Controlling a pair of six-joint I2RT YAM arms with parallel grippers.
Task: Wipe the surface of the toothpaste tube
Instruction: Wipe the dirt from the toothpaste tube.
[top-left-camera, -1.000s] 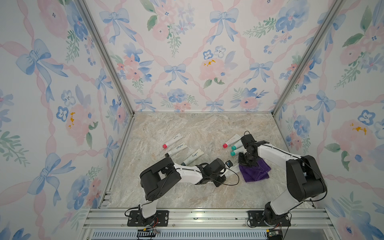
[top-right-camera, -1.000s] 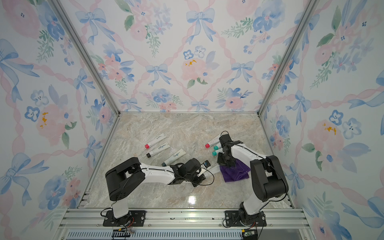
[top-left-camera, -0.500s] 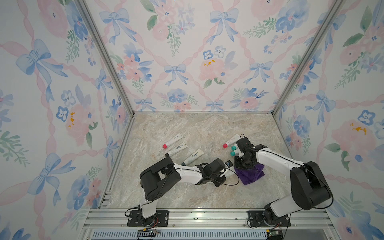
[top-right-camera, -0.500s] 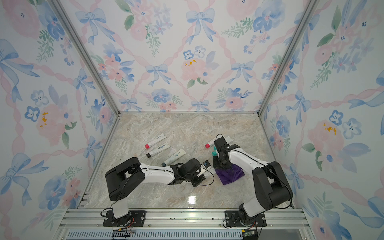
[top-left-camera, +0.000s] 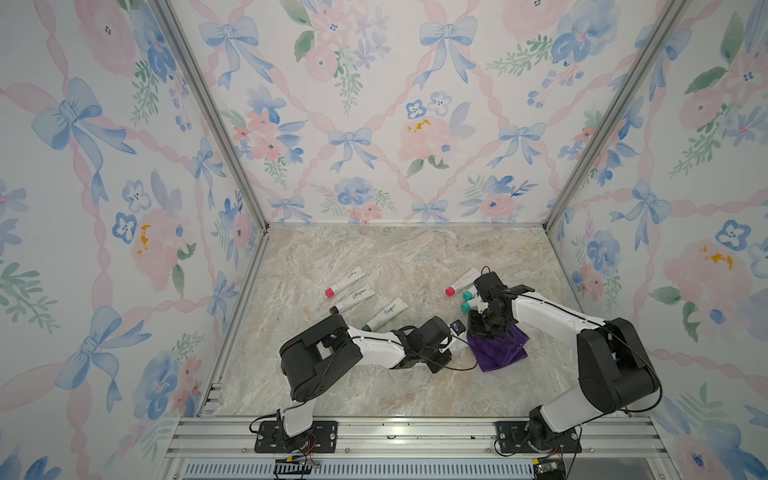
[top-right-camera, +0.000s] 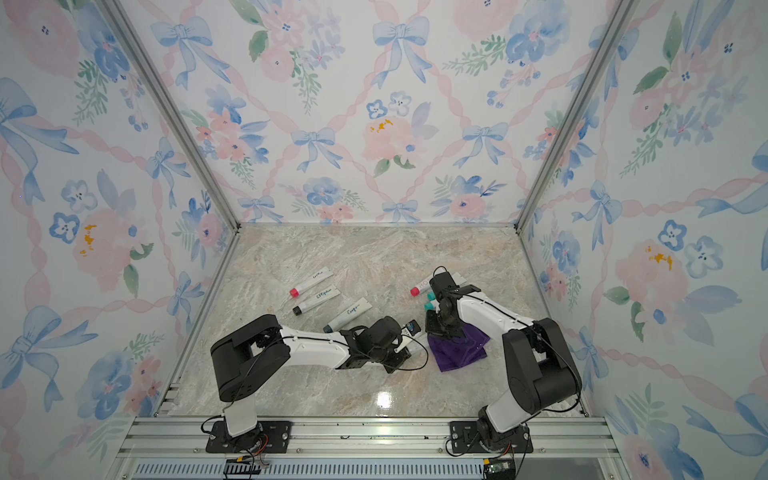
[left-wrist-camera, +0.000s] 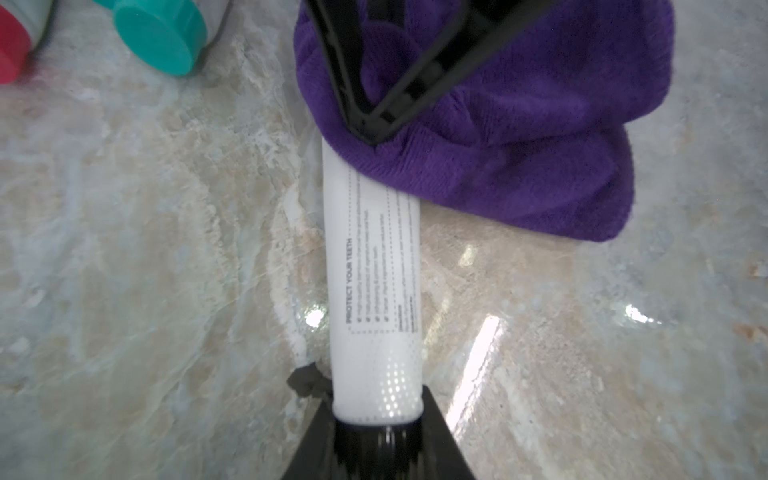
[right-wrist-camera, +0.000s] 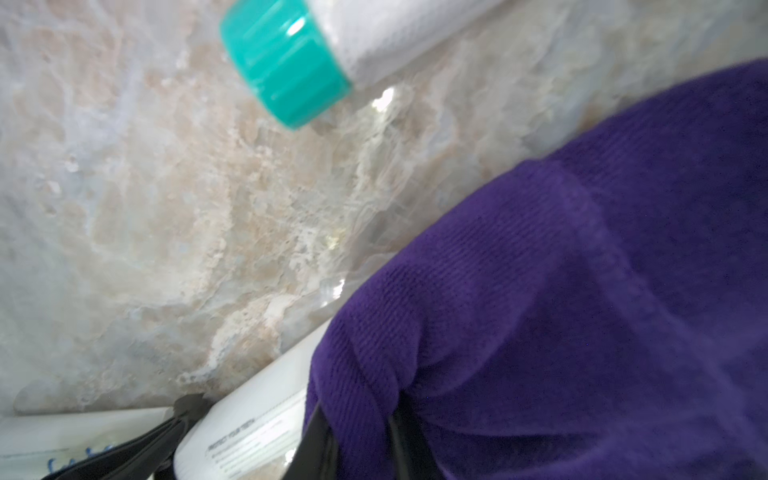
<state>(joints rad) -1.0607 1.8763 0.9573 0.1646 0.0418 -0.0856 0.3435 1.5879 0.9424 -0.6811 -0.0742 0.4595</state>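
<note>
The left gripper (left-wrist-camera: 376, 432) is clamped on the cap end of the tube (left-wrist-camera: 374, 270), which sits near the middle of the table (top-left-camera: 374, 257), between the arms. The right gripper (left-wrist-camera: 374, 135) pinches the cloth (left-wrist-camera: 519, 166), which is pressed over the tube's other end.

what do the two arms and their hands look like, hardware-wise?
Both arms match: left arm and right arm have white links between bulky black joint housings, on black base plates bolted to an aluminium rail. Thin black cables loop by the wrists. Left hand and right hand have black tapered fingers. No markings legible.
</note>
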